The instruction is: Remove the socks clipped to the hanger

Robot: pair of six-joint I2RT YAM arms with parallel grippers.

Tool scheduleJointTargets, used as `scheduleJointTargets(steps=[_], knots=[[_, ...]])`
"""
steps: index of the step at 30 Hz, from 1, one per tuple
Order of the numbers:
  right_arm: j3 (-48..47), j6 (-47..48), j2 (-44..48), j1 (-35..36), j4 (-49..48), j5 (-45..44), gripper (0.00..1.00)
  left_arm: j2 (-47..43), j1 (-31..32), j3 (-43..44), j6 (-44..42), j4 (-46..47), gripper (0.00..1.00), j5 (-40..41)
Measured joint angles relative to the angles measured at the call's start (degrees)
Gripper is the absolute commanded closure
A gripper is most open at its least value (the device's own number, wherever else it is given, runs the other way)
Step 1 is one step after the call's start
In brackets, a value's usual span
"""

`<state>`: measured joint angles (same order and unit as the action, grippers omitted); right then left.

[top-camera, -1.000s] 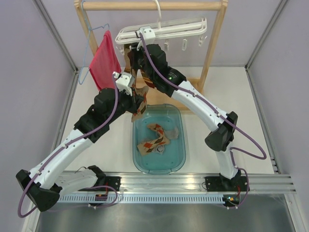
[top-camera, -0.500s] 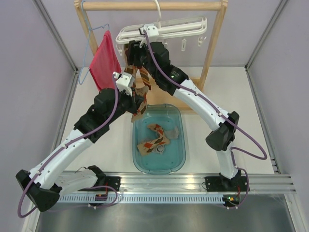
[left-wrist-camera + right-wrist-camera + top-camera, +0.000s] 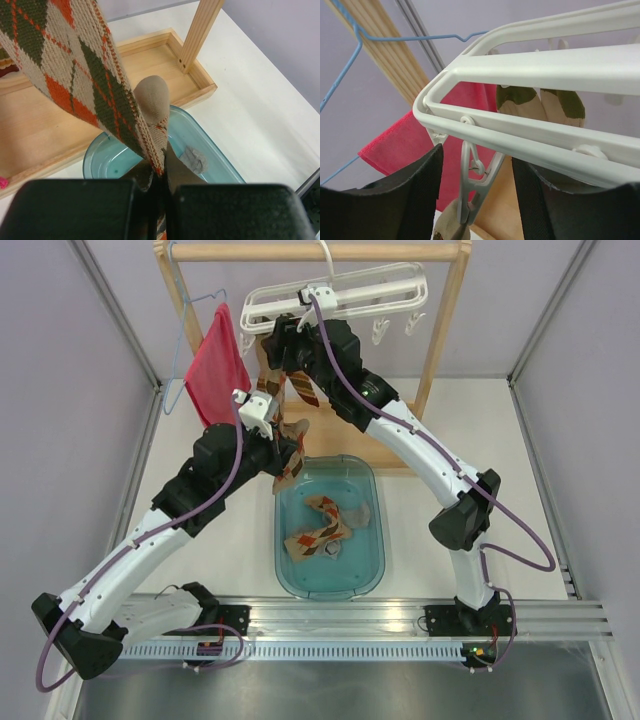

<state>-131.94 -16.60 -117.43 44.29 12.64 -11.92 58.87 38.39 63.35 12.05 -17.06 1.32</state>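
Some socks (image 3: 322, 530) in the tub (image 3: 360, 560); left gripper (image 3: 160, 200) pinches a hanging sock (image 3: 90, 90); right gripper (image 3: 475, 195) spread round a clip (image 3: 465, 190).

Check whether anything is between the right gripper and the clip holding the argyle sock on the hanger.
Nothing visible. The right gripper has its open fingers either side of the clip, which hangs under the frame of the hanger. The left gripper holds the sock lower down.
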Motion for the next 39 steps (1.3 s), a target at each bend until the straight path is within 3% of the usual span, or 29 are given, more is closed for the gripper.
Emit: scheduleJointTargets(steps=[5,12,17,19,20,22,24,31,39], knots=[[0.0,-0.1,0.1,0.0,-0.2,0.1,0.59,0.0,0.0,0.0,0.0,0.0,0.98,0.0],[0.0,0.0,0.6,-0.2,-0.2,-0.6,0.99,0.0,0.0,0.0,0.0,-0.2,0.98,-0.6],[0.0,-0.1,0.7,-0.2,-0.3,-0.9,0.99,0.0,0.0,0.0,0.0,-0.3,0.98,-1.4],[0.2,-0.1,0.8,-0.2,-0.3,-0.9,0.89,0.0,0.0,0.0,0.0,-0.4,0.98,-1.5],[0.4,-0.1,0.9,-0.2,-0.3,-0.9,0.61,0.0,0.0,0.0,0.0,-0.4,0.98,-1.5],[0.8,-0.3,1.2,-0.2,-0.4,-0.9,0.35,0.0,0.0,0.0,0.0,-0.4,0.98,-1.5],[1.9,-0.2,1.9,-0.2,-0.6,-0.5,0.25,0.0,0.0,0.0,0.0,-0.4,0.98,-1.5],[9.3,0.3,6.1,-0.2,-2.0,-1.2,0.22,0.0,0.0,0.0,0.0,-0.4,0.98,-1.4],[29.6,0.4,17.8,0.9,-5.6,-3.9,0.23,-0.1,0.0,0.0,0.0,-0.6,0.98,0.3]])
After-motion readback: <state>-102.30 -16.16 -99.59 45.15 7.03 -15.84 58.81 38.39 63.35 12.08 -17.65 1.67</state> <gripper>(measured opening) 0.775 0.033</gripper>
